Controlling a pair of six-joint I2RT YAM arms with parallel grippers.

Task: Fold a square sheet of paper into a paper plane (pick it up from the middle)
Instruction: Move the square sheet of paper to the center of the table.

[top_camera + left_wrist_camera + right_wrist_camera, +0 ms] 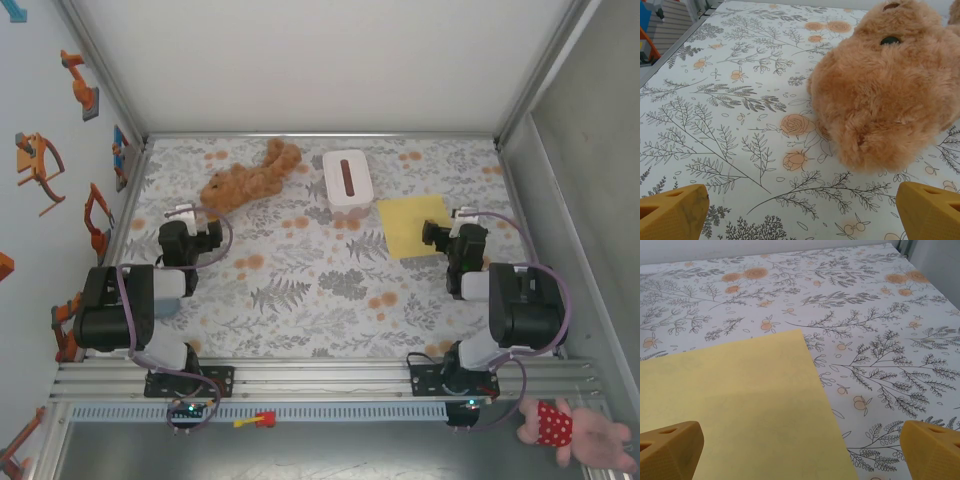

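Sheet: the square sheet of paper point(411, 225) lies flat and unfolded on the right half of the table point(300, 300), pale yellow, turned a little off the table's edges. No crease shows in the right wrist view point(740, 405).
Right gripper point(436, 236): sits over the sheet's near right part, jaws wide apart, nothing between them. In its wrist view point(802, 452) the left yellow fingertip point(670, 447) is over paper and the right one over bare patterned cloth. The tips do not touch the surface.
Left gripper point(188, 214): on the left half, well apart from the sheet, jaws spread and empty point(802, 215).
Brown teddy bear point(250, 178): lies at the far left-centre. Its head point(885, 85) is just ahead of the left gripper, slightly to the right of it, not touching the fingertips.
White box point(347, 180): rectangular with a brown slot on top. It stands between the bear and the sheet, just beside the sheet's far left corner.
Off the table: a pink plush toy point(575, 432) in red spotted cloth lies at the near right, beyond the rail, and a small yellow and red item point(255, 421) is on the rail.
Left wall: orange robot-arm stickers point(40, 165).
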